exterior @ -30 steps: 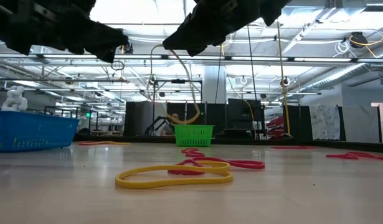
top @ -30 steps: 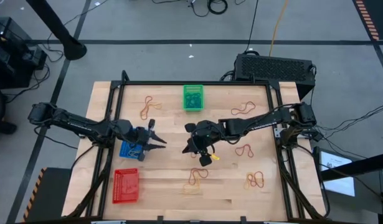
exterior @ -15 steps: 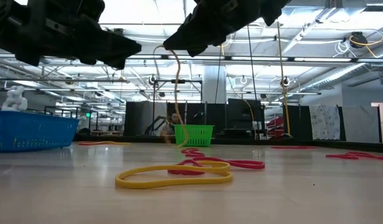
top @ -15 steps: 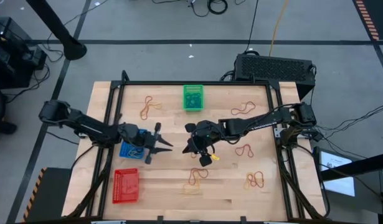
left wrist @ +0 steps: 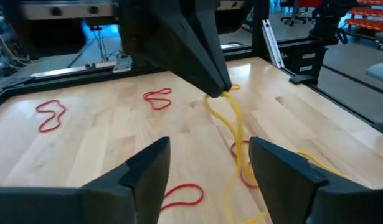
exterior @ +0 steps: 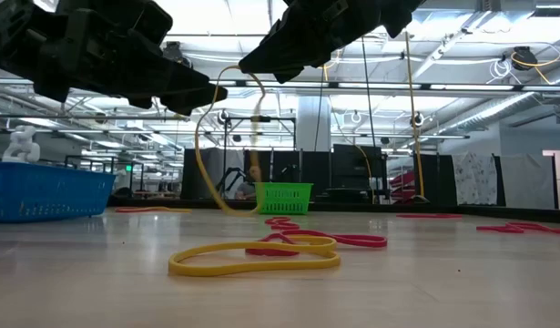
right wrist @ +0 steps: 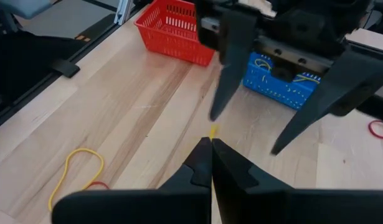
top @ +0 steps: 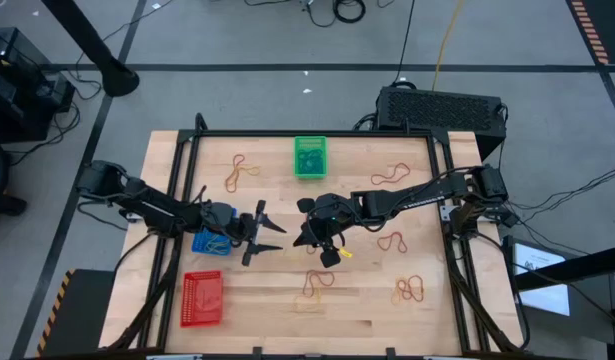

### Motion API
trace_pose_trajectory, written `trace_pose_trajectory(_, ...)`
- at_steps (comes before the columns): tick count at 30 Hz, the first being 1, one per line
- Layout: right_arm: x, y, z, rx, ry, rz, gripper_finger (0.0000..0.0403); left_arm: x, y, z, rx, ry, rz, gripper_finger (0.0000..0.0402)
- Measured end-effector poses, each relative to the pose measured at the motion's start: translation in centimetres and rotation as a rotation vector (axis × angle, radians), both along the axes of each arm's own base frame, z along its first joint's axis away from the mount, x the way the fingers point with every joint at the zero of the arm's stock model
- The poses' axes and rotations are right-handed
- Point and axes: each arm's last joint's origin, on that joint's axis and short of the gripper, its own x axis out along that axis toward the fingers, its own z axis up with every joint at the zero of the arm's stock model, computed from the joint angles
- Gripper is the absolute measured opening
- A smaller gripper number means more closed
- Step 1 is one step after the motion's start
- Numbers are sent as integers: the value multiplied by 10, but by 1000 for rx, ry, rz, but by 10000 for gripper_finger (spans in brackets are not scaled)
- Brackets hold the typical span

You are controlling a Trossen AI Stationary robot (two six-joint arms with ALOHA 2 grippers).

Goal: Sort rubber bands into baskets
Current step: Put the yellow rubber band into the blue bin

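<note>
Two claws meet mid-worktop: the right claw [top: 330, 253] clenched on a thin yellow rubber band [left wrist: 231, 124], the left claw [top: 270, 231] released beside the blue mesh basket [top: 209, 241]. No legible writing shows on the smooth pale wooden worktop [top: 277, 195].

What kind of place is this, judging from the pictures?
Probably a large robotics lab or workshop: a wooden table framed with black rails, cables across the grey floor, and industrial ceiling beams behind.

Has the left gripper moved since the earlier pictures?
Yes. In the high view the left gripper, open, has moved away from the blue basket toward the right gripper, which holds a yellow rubber band.
</note>
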Motion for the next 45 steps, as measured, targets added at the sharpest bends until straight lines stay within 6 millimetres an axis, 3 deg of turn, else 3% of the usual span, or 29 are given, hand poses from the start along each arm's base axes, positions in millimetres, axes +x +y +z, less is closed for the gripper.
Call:
trace_pose_trajectory(7,0,0,0,0,1,0,0,17,-6,-2,3,21,-15,238)
trace_pose_trajectory(13,-1,0,-1,0,14,0,0,20,-6,-1,3,19,-15,225)
trace_pose_trajectory(17,-1,0,-1,0,19,0,0,20,-6,-1,3,19,-15,171)
trace_pose_trajectory(23,-1,0,-1,0,18,-1,0,20,-6,-1,34,12,-21,34)
trace_pose_trajectory(25,-1,0,-1,14,24,-9,0,20,-6,-1,34,12,-21,12)
trace_pose_trajectory(31,-2,0,-2,34,42,-24,7,20,-6,-1,36,11,-21,6)
trace_pose_trajectory(37,-5,0,-7,10,98,-4,41,18,-5,-1,48,37,6,4)
trace_pose_trajectory(45,-7,-3,-10,16,127,-20,66,-10,1,31,98,111,170,3)
